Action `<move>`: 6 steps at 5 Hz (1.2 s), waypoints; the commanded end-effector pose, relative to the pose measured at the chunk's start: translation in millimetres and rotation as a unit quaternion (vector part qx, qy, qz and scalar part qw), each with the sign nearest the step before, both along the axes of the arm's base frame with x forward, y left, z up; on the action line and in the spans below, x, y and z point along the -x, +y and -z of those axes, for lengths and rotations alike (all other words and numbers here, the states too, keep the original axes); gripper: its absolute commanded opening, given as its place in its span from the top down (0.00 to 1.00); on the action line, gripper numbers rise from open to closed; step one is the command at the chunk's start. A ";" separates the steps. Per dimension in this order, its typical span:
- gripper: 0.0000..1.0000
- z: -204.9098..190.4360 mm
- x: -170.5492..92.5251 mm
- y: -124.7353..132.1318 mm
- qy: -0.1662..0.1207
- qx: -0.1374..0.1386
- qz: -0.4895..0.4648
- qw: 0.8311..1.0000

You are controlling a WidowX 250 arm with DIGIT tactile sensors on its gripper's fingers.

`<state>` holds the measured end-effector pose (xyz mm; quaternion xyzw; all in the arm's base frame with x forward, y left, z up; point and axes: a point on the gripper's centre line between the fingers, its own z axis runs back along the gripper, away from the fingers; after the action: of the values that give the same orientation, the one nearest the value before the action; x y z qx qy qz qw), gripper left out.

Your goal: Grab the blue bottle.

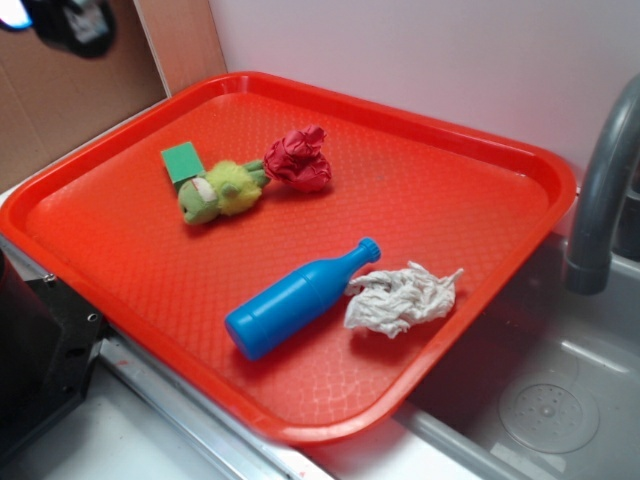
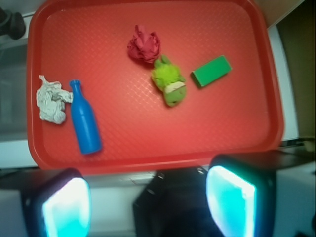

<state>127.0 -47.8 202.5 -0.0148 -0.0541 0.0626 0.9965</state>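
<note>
Approach step: gripper high over the tray edge, jaws apart and empty; blue bottle lies at ten o'clock, needing traverse and descent.

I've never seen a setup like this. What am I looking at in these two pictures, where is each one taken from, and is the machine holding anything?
Both pictures show the same scene at one moment. One is taken from a camera standing off to the side. The other comes from a camera on the robot arm's wrist, looking down past its gripper; the two glowing pale-blue pads at the bottom are its fingers, spread apart with nothing between them.

On a red tray beside a sink lie five things: a blue bottle on its side, a crumpled white paper right by its neck, a green plush toy, a crumpled red wad, and a flat green block.

The arm hangs back from the tray, so nothing is held yet. The bottle is what it is meant to grab.
</note>
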 end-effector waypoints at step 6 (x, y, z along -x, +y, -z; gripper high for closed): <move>0.00 173.1 -39.2 -88.7 -0.002 0.010 0.109 0.994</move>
<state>159.4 -127.1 20.1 -0.0152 -0.0337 -0.0437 0.9984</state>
